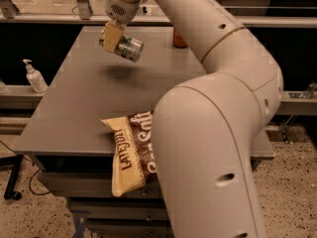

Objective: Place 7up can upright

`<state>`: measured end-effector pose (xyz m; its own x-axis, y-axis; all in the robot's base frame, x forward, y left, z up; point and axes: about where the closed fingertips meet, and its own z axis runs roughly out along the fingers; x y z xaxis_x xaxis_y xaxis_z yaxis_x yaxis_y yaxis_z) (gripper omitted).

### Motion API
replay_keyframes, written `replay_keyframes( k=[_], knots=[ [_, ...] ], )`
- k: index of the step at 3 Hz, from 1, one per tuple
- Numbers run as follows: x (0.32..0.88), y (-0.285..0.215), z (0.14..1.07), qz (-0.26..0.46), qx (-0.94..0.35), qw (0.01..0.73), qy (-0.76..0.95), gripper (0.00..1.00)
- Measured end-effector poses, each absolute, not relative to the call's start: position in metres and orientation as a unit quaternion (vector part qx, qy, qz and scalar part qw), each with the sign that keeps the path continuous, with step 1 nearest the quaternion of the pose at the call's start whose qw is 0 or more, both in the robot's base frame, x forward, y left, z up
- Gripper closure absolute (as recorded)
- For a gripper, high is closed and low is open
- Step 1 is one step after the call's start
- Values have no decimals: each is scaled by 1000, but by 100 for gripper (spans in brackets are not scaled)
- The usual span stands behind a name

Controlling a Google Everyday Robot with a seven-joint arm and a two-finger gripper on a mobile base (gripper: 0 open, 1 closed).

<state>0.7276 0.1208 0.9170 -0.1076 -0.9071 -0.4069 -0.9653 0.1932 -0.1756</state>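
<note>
The 7up can, silver and green, hangs on its side in the air above the far part of the grey table, its shadow on the tabletop below it. My gripper comes down from the white arm at the top and is shut on the can, one yellowish finger across its left part. The can is tilted, one end pointing down to the right.
A brown and cream chip bag lies at the table's front edge, partly hanging over it and partly behind my arm. A red can stands at the table's far side. A white pump bottle stands on a ledge at the left.
</note>
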Motion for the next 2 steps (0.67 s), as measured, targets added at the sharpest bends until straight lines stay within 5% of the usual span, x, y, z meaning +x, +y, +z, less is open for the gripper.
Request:
replay_keyframes(
  k=[2],
  knots=[
    [737,78,948,201,-579,348,709,100]
  ],
)
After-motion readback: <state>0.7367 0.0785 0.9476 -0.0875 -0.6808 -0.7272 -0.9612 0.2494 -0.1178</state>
